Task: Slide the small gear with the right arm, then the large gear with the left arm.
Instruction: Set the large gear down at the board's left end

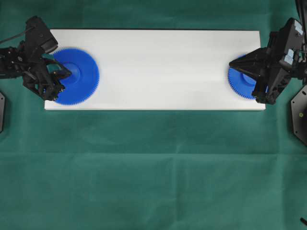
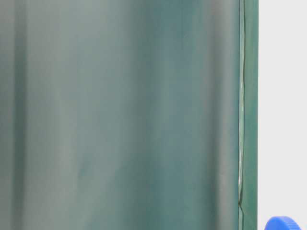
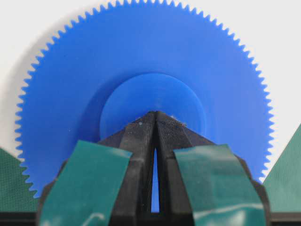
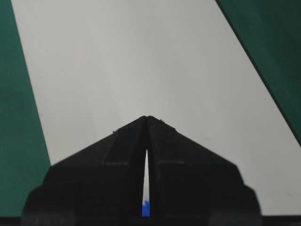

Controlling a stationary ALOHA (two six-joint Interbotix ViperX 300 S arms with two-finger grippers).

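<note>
The long white rectangular board [image 1: 158, 67] lies bare across its whole middle stretch, an open lane between its two ends. At its left end the wide bright-blue toothed plastic disc [image 1: 79, 76] sits flat, with the black left gripper [image 1: 67, 73], jaws pressed together, tip over its raised hub. At the right end the smaller bright-blue toothed disc [image 1: 238, 81] lies mostly under the black right gripper [image 1: 231, 62], jaws likewise together, tip pointing along the free board. The green cloth-covered desk [image 1: 153, 167] in front of the board is open all the way across.
</note>
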